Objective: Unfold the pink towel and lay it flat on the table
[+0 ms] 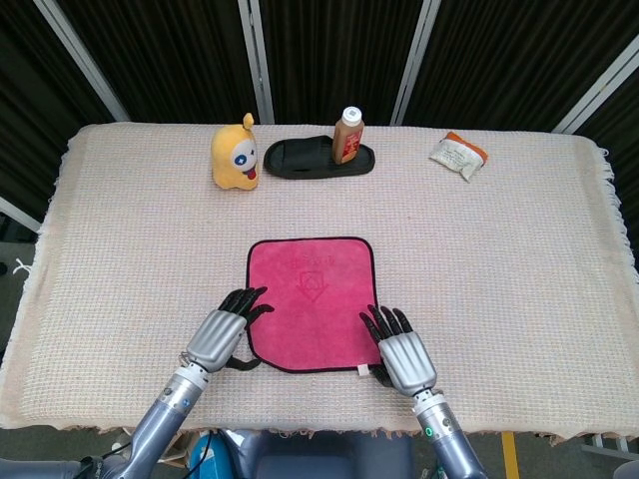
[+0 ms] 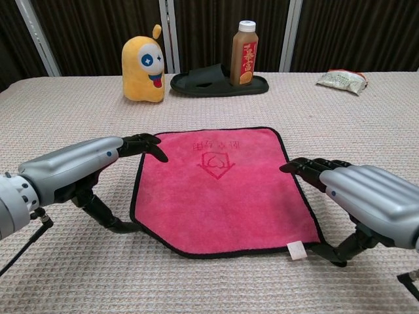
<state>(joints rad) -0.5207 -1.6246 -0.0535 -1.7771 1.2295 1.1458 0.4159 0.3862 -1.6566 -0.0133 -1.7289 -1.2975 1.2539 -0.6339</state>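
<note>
Left hand (image 2: 78,163), right hand (image 2: 370,199) flank flat towel (image 2: 219,193), fingers (image 2: 147,140) extended.

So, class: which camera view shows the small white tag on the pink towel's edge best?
The chest view: the tag shows large and clear on the pink towel near edge. In the head view it is a tiny speck.

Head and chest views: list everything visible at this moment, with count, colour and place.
pink towel: one, pink with dark edging, spread flat at table centre-front
plush toy: one, yellow, back left
slipper: one, black, back centre
bottle: one, brown with white cap, upright at the slipper's right end
snack packet: one, white and orange, back right
table: one, beige woven cloth cover
left hand: grey and black, at towel's left edge
right hand: grey and black, at towel's right edge
</note>
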